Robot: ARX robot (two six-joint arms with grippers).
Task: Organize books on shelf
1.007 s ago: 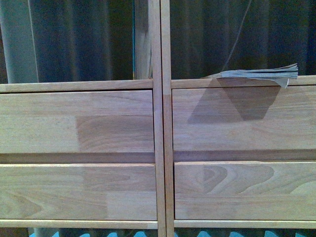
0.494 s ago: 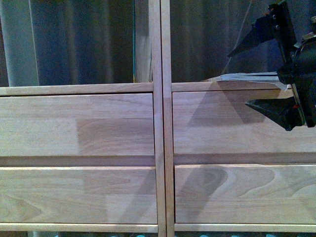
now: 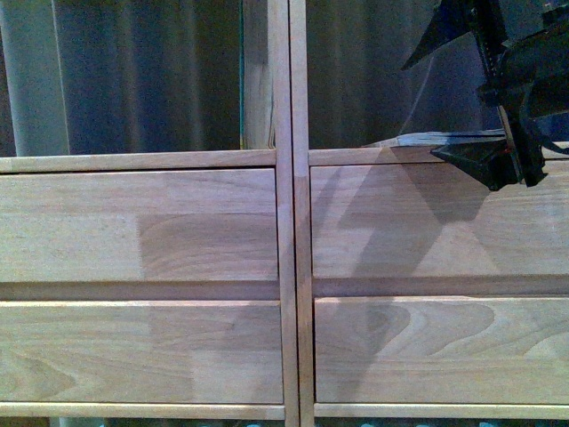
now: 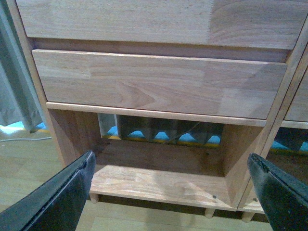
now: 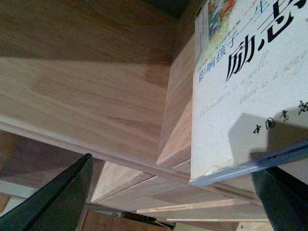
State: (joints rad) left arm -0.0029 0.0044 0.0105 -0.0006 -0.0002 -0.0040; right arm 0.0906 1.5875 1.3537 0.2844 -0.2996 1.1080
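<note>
Shows right gripper (image 3: pixel 420 109) spread wide, bracketing book (image 3: pixel 427 139) overhanging shelf (image 3: pixel 284 222) ledge. Shows left gripper (image 4: pixel 171 156) likewise spread, empty.

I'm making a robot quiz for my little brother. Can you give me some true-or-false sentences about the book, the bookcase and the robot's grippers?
1. The book lies flat on the bookcase, above the right-hand drawers. True.
2. The right gripper is shut tight. False: its jaws are open, with the book's edge between them.
3. The left gripper holds a book. False: it is open and empty, facing a low compartment.
4. The book's cover is pale with dark printed characters. True.
</note>
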